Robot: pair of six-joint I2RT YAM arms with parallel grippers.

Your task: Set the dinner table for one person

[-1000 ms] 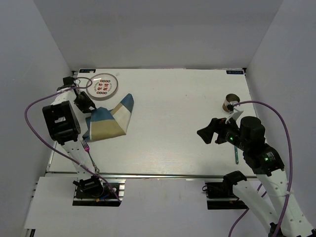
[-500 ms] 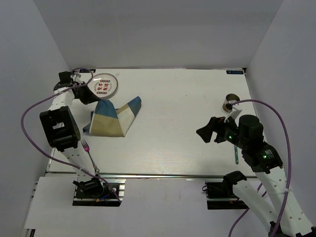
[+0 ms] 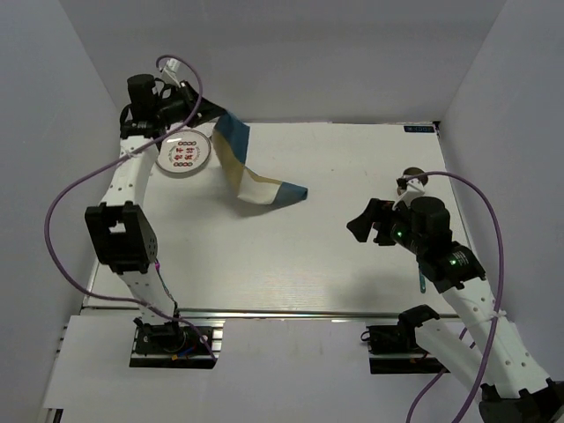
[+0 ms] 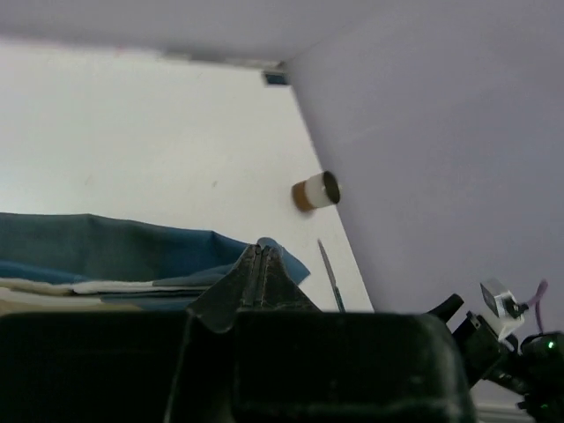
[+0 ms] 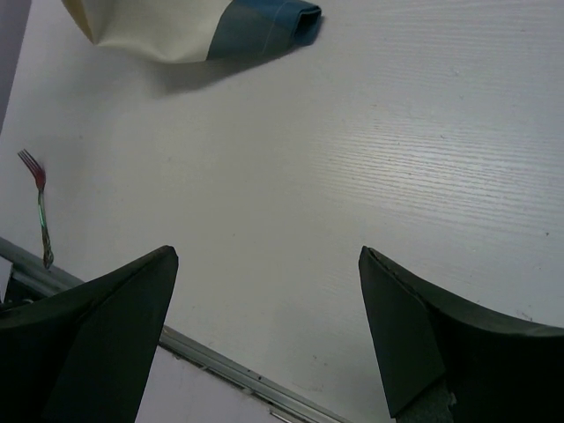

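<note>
The white dinner table has an aluminium rail along its near edge. My left gripper is raised at the back left, shut on a corner of the blue-and-tan placemat. The placemat hangs down to the table, with its low end near the middle. In the left wrist view the fingers are pinched on blue cloth. A patterned plate lies below that gripper. My right gripper is open and empty above the table's right half; its wrist view shows only bare table between the fingers.
A brown cup stands upright at the far right, also in the left wrist view. A knife lies near the right wall. A fork lies by the near left rail. White walls enclose the table.
My left gripper has lifted the placemat off the table beside the plate and carried it up and back. The cloth now hangs stretched toward the middle. The right arm edged slightly left.
</note>
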